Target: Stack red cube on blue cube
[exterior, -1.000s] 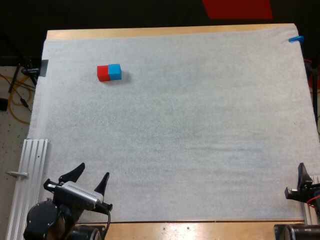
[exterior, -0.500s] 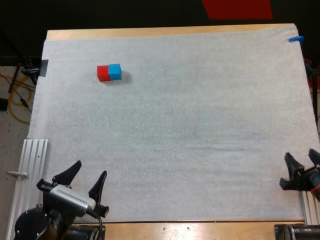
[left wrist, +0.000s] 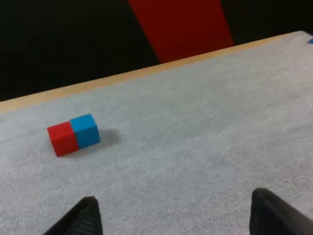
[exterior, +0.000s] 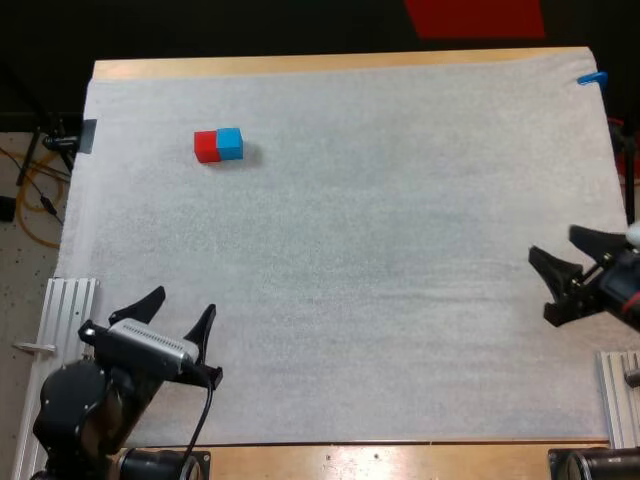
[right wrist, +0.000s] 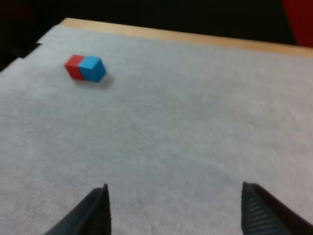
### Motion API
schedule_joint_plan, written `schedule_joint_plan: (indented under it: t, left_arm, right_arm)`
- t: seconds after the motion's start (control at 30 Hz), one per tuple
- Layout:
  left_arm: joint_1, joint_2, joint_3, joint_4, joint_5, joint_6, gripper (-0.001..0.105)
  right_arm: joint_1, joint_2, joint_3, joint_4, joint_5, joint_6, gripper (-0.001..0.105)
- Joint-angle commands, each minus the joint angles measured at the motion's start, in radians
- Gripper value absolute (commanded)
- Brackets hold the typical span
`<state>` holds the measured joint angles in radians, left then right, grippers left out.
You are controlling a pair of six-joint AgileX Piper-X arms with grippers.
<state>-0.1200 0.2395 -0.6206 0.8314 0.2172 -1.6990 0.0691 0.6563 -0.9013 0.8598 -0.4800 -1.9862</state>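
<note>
A red cube [exterior: 206, 146] and a blue cube [exterior: 230, 143] sit side by side, touching, on the white mat [exterior: 380, 220] at the far left. My left gripper [exterior: 180, 308] is open near the mat's front left corner, far short of the cubes. At the right edge my right gripper [exterior: 558, 248] is open, pointing left over the mat. Both wrist views look across the mat at the pair: red cube [left wrist: 61, 138] beside blue cube [left wrist: 85, 130], and red cube [right wrist: 74, 66] beside blue cube [right wrist: 91, 68].
A ribbed metal rail [exterior: 58, 340] lies along the front left side of the mat, another [exterior: 620, 395] at the front right. Cables [exterior: 35, 190] hang off the table's left side.
My right gripper has risen from the front right corner and moved up along the right edge, fingers spread and pointing left. My left gripper shifted slightly forward. The cubes stayed put.
</note>
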Motion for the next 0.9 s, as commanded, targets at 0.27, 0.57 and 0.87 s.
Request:
schedule_joint_plan:
  t: [0.27, 0.57, 0.87]
  left_arm:
    - [-0.005, 0.107, -0.023, -0.098, -0.163, -0.032, 0.063]
    - [0.056, 0.352, -0.148, -0.144, -0.200, 0.007, 0.058]
    - [0.370, 0.722, -0.325, -0.231, 0.055, 0.007, 0.056]
  right_arm:
    - [0.134, 0.145, -0.052, -0.086, -0.002, -0.030, 0.056]
    - [0.147, 0.156, -0.052, -0.089, -0.002, -0.030, 0.056]
    - [0.147, 0.156, -0.052, -0.089, 0.007, -0.033, 0.056]
